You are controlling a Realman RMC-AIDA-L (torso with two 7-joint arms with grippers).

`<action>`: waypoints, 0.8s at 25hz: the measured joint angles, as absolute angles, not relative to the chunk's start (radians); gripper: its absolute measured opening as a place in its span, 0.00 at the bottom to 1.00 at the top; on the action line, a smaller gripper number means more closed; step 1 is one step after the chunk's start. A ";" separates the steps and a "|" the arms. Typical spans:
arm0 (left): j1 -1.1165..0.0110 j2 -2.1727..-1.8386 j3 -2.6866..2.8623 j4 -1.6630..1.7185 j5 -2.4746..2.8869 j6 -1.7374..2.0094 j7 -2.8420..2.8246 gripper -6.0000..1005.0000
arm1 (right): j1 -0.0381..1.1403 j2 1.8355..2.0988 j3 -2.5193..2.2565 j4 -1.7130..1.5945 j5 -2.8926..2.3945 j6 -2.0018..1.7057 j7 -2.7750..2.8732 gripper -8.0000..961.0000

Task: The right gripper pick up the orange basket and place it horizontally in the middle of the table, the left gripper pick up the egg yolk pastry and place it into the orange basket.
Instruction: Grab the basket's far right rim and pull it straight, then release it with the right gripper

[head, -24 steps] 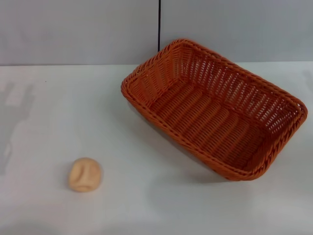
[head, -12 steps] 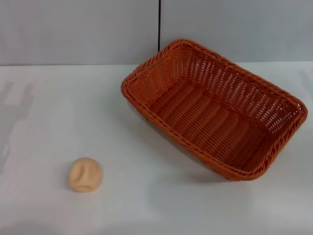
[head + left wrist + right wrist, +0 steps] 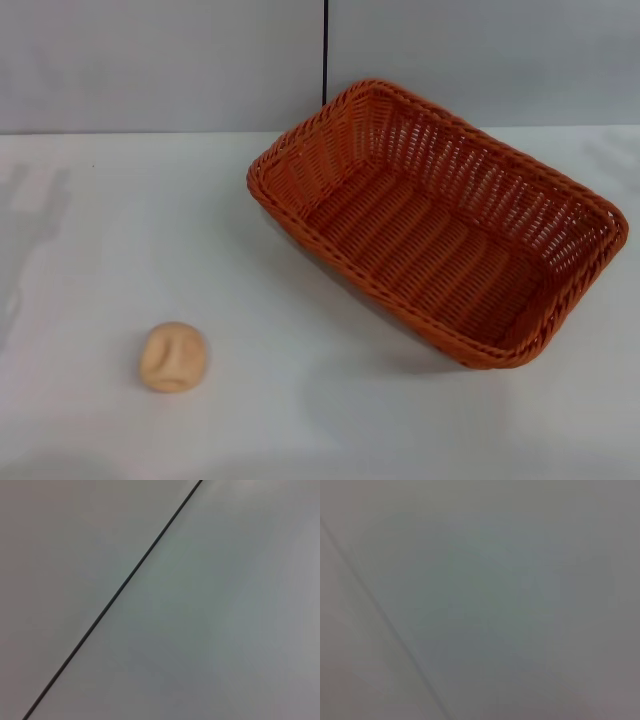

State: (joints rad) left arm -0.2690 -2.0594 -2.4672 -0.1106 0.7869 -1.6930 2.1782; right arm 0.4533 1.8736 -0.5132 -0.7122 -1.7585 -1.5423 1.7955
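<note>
**Both tools out of view; basket and pastry at rest on the desk**

Neither the left tool nor the right tool appears in any view, so whether each is released or clenched cannot be told. The left wrist view shows only a plain grey wall panel [image 3: 225,630] crossed by a thin dark seam [image 3: 120,587]. The right wrist view shows only a grey surface crossed by a faint dark seam.

In the head view, the orange basket [image 3: 437,222] sits on the white desk [image 3: 120,220], right of centre and toward the far edge. It stands open side up and is turned at an angle: one corner points toward the back wall [image 3: 150,60], the opposite corner lies near the right edge of the view. Its interior holds nothing.

The egg yolk pastry [image 3: 173,356] lies on the desk at the near left, well apart from the basket, with its creased top facing up.
</note>
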 joint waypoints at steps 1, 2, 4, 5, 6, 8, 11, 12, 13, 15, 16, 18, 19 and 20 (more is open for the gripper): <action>-0.269 -2.059 -2.467 -0.113 0.787 -1.693 2.178 0.66 | 0.475 1.863 -0.510 -0.753 -1.823 -1.570 1.841 0.59; -0.268 -2.059 -2.467 -0.115 0.787 -1.693 2.177 0.66 | 0.524 1.848 -0.510 -0.821 -1.952 -1.617 1.913 0.59; -0.267 -2.059 -2.467 -0.117 0.787 -1.695 2.174 0.66 | 0.552 1.840 -0.510 -0.842 -2.019 -1.644 1.945 0.59; -0.267 -2.059 -2.467 -0.117 0.787 -1.697 2.174 0.66 | 0.589 1.829 -0.511 -0.854 -2.089 -1.670 1.973 0.59; -0.267 -2.059 -2.467 -0.117 0.787 -1.699 2.174 0.66 | 0.616 1.821 -0.513 -0.856 -2.133 -1.684 1.990 0.59; -0.267 -2.059 -2.466 -0.117 0.787 -1.701 2.174 0.66 | 0.672 1.808 -0.521 -0.858 -2.213 -1.700 2.023 0.59; -0.264 -2.060 -2.454 -0.117 0.787 -1.704 2.177 0.66 | 0.744 1.798 -0.551 -0.861 -2.325 -1.705 2.067 0.59; -0.264 -2.060 -2.454 -0.117 0.787 -1.704 2.177 0.66 | 0.780 1.796 -0.588 -0.861 -2.378 -1.707 2.089 0.59; -0.264 -2.060 -2.454 -0.117 0.787 -1.704 2.177 0.66 | 0.793 1.796 -0.610 -0.861 -2.394 -1.705 2.102 0.59; -0.257 -2.061 -2.448 -0.117 0.787 -1.705 2.177 0.66 | 0.804 1.796 -0.630 -0.861 -2.407 -1.702 2.113 0.59; -0.256 -2.061 -2.447 -0.117 0.787 -1.706 2.177 0.66 | 0.815 1.796 -0.655 -0.859 -2.422 -1.696 2.133 0.59; -0.256 -2.061 -2.447 -0.117 0.787 -1.706 2.177 0.66 | 0.831 1.799 -0.696 -0.856 -2.448 -1.685 2.164 0.59; -0.255 -2.061 -2.446 -0.115 0.787 -1.707 2.178 0.66 | 0.838 1.802 -0.714 -0.855 -2.460 -1.677 2.177 0.59; -0.254 -2.062 -2.444 -0.112 0.787 -1.706 2.178 0.66 | 0.841 1.805 -0.731 -0.854 -2.469 -1.669 2.186 0.59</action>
